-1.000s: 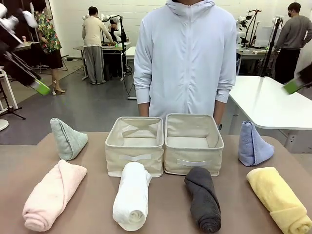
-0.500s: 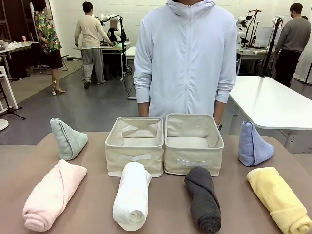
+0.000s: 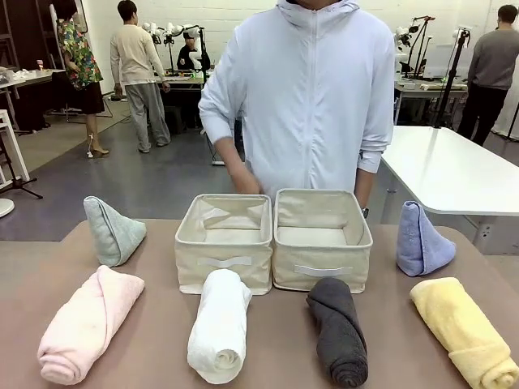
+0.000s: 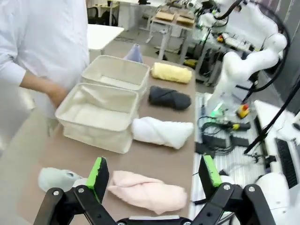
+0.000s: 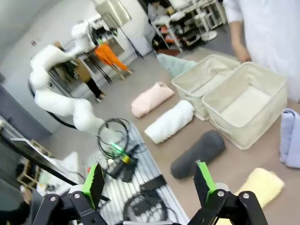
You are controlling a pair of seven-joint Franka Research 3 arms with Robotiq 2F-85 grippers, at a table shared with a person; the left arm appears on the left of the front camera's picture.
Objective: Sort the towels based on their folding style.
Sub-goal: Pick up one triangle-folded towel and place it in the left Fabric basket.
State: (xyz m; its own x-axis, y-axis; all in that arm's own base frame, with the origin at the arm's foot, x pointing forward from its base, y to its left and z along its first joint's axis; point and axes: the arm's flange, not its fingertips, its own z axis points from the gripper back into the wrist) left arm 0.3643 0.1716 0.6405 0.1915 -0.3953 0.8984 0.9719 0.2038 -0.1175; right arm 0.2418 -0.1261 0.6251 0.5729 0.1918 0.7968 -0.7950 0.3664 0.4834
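I see my left gripper (image 4: 153, 171) and right gripper (image 5: 148, 182) spread wide, empty. The pink terry towel roll (image 3: 89, 326), white roll (image 3: 220, 324), dark grey roll (image 3: 338, 328) and yellow roll (image 3: 462, 328) lie before two beige fabric baskets (image 3: 195, 271); the pale green cone (image 3: 113, 231) and blue cone (image 3: 422, 241) flank them

Brown table (image 3: 284, 340), six towels (image 3: 220, 324), two baskets (image 3: 195, 275)

Lying rolled in a near row, left to right: pink roll (image 3: 87, 326), white roll (image 3: 220, 324), grey roll (image 3: 338, 330), yellow roll (image 3: 464, 331). Standing upright farther back: green cone (image 3: 113, 232) left, blue cone (image 3: 422, 240) right.
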